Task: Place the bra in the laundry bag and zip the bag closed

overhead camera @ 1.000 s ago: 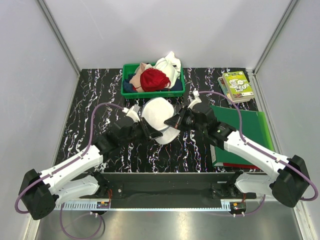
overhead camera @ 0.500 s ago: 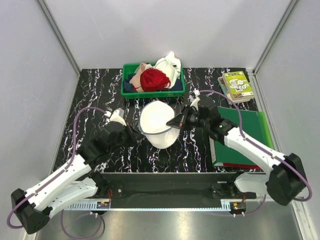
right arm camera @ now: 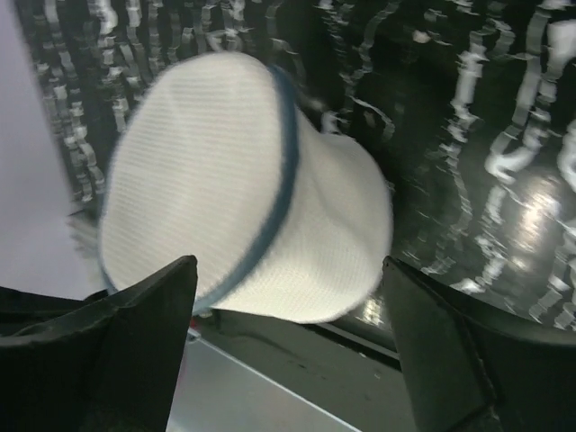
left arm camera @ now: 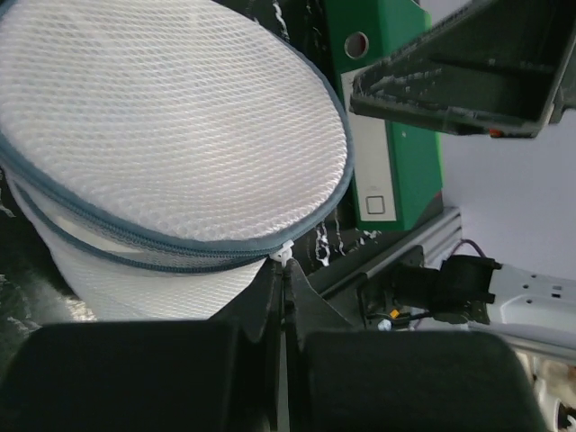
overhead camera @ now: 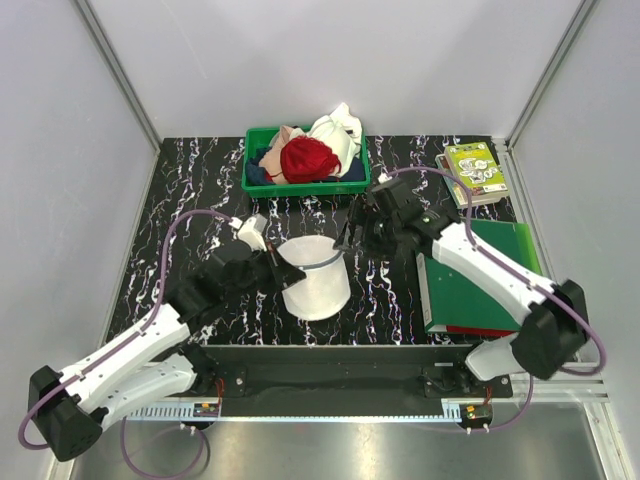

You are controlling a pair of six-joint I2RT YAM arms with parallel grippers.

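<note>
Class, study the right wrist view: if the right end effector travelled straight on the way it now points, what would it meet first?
The laundry bag. It lies directly ahead of the open right end effector, framed by its fingers, with nothing visible in between. How far off it is remains unclear.

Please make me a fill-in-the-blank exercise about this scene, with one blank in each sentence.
1. The left pincer is ___ on the zip pull of the bag.
2. The jaws of the right pincer stand ___.
3. The red garment lies in the ___ bin.
4. The binder lies to the robot's ___ of the bag.

Missing words: shut; open; green; right.
</note>
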